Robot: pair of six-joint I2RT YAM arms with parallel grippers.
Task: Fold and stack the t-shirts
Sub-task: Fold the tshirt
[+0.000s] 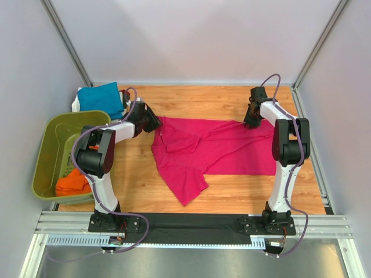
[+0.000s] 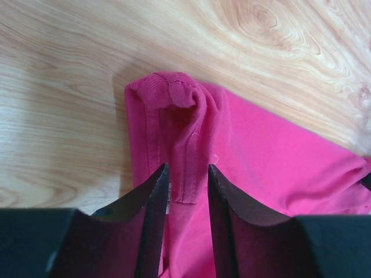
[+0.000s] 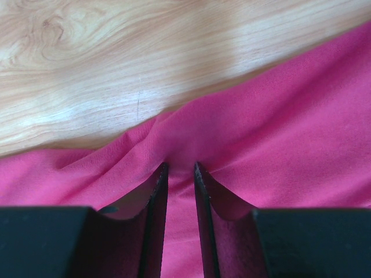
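Starting nearest your arms: the green basket (image 1: 43,150) sits at the left edge of the table (image 1: 232,191). There's a crumpled heap of orange t-shirts (image 1: 72,182) in its near corner. I can't tell how many are in that heap, and the rest of the basket floor shows bare plastic.

In the middle of the table you've got the pink t-shirt (image 1: 220,150) spread out sideways. It's mostly flat, with one flap hanging toward the near edge and some wrinkles around the middle.

Your left gripper (image 2: 188,168) is at the far-left corner of it. The jaws are parted, with a bunched-up strip of hem sitting in the gap between them, and the corner is humped up just ahead of the fingertips.

Your right gripper (image 3: 181,165) is on the far-right edge, pinched tight on the pink fabric, with creases fanning out from the fingertips.

Farthest back, behind the basket in the left corner, a folded teal t-shirt (image 1: 101,98) lies on the table. A white t-shirt (image 1: 75,103) peeks out at its left edge.
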